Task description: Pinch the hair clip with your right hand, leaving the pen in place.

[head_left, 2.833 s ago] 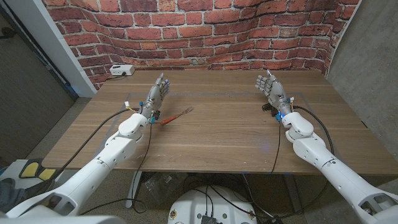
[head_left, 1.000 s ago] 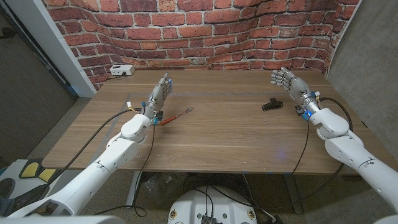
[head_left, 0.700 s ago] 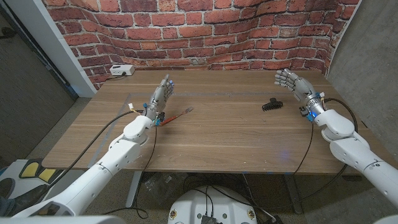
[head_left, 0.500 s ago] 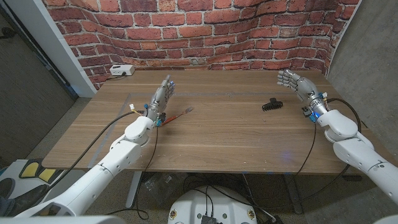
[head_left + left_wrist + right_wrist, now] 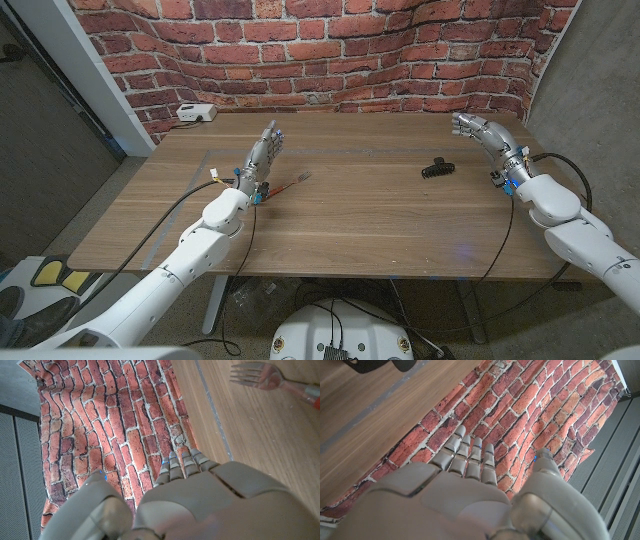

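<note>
- The black hair clip (image 5: 437,168) lies on the wooden worktop (image 5: 370,215), toward its right side.
- The right hand (image 5: 484,135) hovers to the right of the clip, apart from it, fingers extended and holding nothing.
- The left hand (image 5: 262,158) stands with fingers apart, empty, just beside a red-handled fork (image 5: 287,184).
- A white box (image 5: 194,114) sits at the far left corner.

Black hair clip (image 5: 436,168) lying on table
</note>
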Action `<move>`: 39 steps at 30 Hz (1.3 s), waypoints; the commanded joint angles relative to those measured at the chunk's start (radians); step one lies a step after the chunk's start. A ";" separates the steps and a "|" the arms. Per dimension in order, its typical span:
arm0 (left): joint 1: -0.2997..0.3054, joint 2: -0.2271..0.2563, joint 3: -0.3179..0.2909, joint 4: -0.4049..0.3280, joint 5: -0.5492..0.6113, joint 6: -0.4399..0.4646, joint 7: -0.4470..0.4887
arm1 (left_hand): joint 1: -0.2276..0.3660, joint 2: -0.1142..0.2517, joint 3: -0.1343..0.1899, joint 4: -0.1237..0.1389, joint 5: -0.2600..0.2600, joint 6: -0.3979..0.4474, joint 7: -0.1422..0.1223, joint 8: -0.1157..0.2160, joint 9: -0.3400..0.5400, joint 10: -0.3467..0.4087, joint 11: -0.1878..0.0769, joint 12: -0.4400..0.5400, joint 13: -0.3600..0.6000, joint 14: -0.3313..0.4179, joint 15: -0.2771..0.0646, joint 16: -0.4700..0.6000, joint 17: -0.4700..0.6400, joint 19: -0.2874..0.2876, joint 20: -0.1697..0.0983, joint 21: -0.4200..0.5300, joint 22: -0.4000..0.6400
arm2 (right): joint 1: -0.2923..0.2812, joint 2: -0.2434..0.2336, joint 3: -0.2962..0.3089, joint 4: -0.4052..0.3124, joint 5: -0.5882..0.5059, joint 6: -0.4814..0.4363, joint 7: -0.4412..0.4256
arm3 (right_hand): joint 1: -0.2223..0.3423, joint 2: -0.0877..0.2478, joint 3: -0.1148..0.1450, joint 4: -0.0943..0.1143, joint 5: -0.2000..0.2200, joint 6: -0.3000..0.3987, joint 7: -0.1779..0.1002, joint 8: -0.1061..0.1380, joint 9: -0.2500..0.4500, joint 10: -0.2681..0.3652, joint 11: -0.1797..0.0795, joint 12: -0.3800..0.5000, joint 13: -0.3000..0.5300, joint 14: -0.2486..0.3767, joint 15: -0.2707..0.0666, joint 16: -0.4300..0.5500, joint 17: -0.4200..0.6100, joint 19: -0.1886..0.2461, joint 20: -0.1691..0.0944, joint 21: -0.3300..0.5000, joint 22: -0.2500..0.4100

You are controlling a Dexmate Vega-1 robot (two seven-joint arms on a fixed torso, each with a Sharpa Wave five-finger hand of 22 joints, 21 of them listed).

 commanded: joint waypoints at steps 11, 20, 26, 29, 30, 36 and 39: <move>0.004 0.001 0.000 -0.007 0.018 0.000 0.015 | 0.009 0.003 -0.002 -0.005 -0.007 0.017 0.004 0.006 0.005 0.010 0.001 0.004 0.003 0.007 0.000 -0.003 0.003 0.001 0.008 -0.008 0.003 | -0.006 -0.108 0.002 -0.090 -0.229 -0.104 -0.120 | 0.044 -0.001 0.015 -0.003 0.006 -0.045 -0.001 -0.015 0.006 -0.027 -0.017 -0.016 0.004 -0.014 0.002 -0.008 0.001 -0.002 -0.004 -0.017 0.005; 0.007 0.004 -0.005 -0.006 0.018 0.001 0.019 | 0.009 0.003 -0.003 -0.005 -0.008 0.019 0.004 0.005 0.005 0.011 0.000 0.003 0.003 0.007 -0.002 -0.004 0.003 0.001 0.009 -0.011 0.003 | -0.001 -0.145 -0.006 -0.128 -0.316 -0.167 -0.153 | 0.118 0.026 0.053 -0.014 0.013 -0.057 0.006 -0.015 0.005 -0.042 -0.021 -0.020 0.004 -0.024 -0.001 -0.008 0.001 -0.002 -0.006 -0.032 0.005; 0.010 0.007 -0.009 -0.004 0.017 -0.002 0.017 | 0.010 0.004 -0.004 -0.005 -0.008 0.019 0.003 0.003 0.005 0.012 0.000 0.002 0.003 0.008 -0.001 -0.004 0.004 0.000 0.011 -0.014 0.003 | 0.005 -0.167 -0.013 -0.147 -0.357 -0.206 -0.165 | 0.127 0.015 0.052 -0.015 0.011 -0.066 0.002 -0.017 0.005 -0.047 -0.025 -0.021 0.004 -0.027 -0.003 -0.009 0.000 -0.002 -0.006 -0.035 0.005; 0.010 0.008 -0.011 -0.004 0.016 -0.003 0.016 | 0.010 0.004 -0.004 -0.005 -0.009 0.019 0.002 0.003 0.005 0.011 0.000 0.002 0.003 0.008 -0.002 -0.005 0.004 -0.001 0.011 -0.015 0.004 | 0.003 -0.185 -0.014 -0.172 -0.391 -0.239 -0.177 | 0.133 0.004 0.051 -0.017 0.010 -0.072 0.000 -0.018 0.005 -0.047 -0.027 -0.021 0.004 -0.028 -0.004 -0.009 0.000 -0.001 -0.007 -0.037 0.004; 0.010 0.009 -0.011 -0.003 0.016 -0.003 0.015 | 0.010 0.004 -0.004 -0.005 -0.009 0.020 0.002 0.003 0.005 0.012 0.000 0.002 0.003 0.009 -0.001 -0.005 0.004 -0.001 0.011 -0.015 0.004 | 0.002 -0.190 -0.014 -0.179 -0.400 -0.248 -0.179 | 0.137 -0.001 0.050 -0.018 0.010 -0.074 -0.002 -0.018 0.004 -0.048 -0.028 -0.021 0.004 -0.028 -0.005 -0.009 0.000 -0.001 -0.007 -0.038 0.004; 0.009 0.006 -0.011 0.004 0.013 -0.003 0.013 | 0.011 0.005 -0.005 -0.005 -0.010 0.021 0.001 0.002 0.005 0.013 -0.004 0.001 0.003 0.008 -0.002 -0.005 0.004 -0.001 0.011 -0.018 0.004 | 0.002 -0.215 -0.021 -0.212 -0.448 -0.295 -0.189 | 0.153 -0.016 0.050 -0.021 0.011 -0.077 -0.006 -0.016 0.004 -0.050 -0.035 -0.020 0.004 -0.029 -0.010 -0.008 0.000 0.001 -0.008 -0.042 0.003; 0.007 0.003 -0.010 0.007 0.010 -0.003 0.012 | 0.011 0.005 -0.006 -0.005 -0.010 0.021 0.000 0.001 0.005 0.012 -0.003 0.001 0.003 0.009 -0.003 -0.006 0.004 -0.001 0.011 -0.019 0.004 | 0.009 -0.225 -0.029 -0.217 -0.466 -0.312 -0.184 | 0.170 -0.024 0.053 -0.023 0.013 -0.078 -0.012 -0.014 0.004 -0.048 -0.040 -0.019 0.004 -0.031 -0.012 -0.009 0.000 0.003 -0.010 -0.045 0.003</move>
